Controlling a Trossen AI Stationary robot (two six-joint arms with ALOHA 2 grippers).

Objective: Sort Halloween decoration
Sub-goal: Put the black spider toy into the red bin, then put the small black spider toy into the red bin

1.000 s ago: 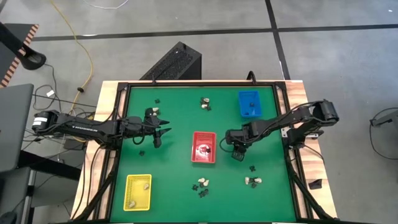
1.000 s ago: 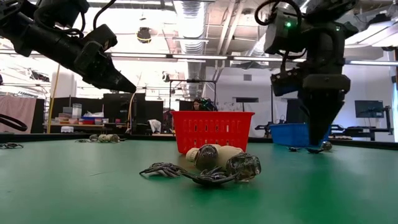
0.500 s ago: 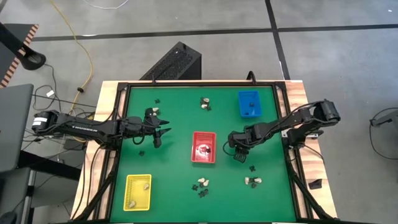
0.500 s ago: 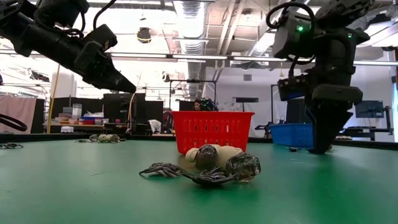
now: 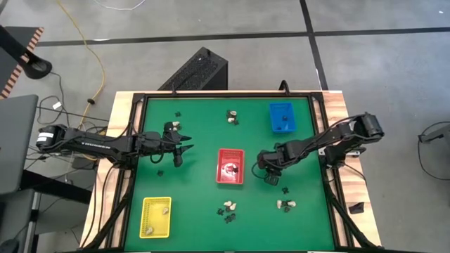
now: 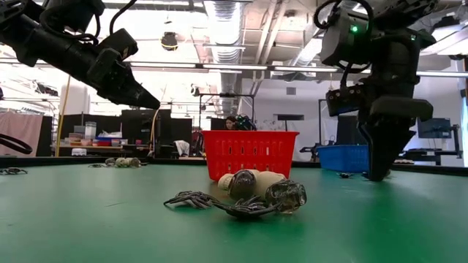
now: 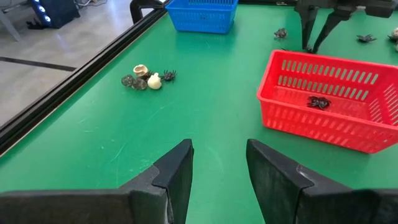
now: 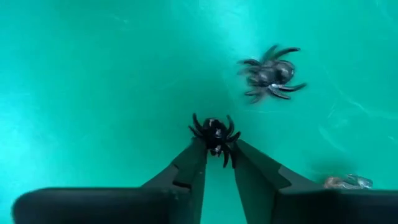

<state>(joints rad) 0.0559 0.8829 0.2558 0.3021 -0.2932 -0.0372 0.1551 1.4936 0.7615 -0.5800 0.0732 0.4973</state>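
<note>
The right gripper is down on the green counter, just right of the red tray. Its fingers are nearly closed, and a small black spider sits pinched at their tips. A second, greyer spider lies on the counter near it, apart from the gripper.

The red tray holds a black spider; from above, a pale glare also shows inside it. The blue tray stands at the counter's far right and has a small dark piece in it. The yellow tray at the near left holds two cream lumps, one toward its far end and one toward its near end.

Loose decorations lie in clusters on the counter: a cream and black group at the far middle, a spider tangled with pale lumps in front of the red tray, another cream group at the near right, and a black piece at the far left.

The left gripper hangs above the counter's left half with its fingers apart and nothing between them.
</note>
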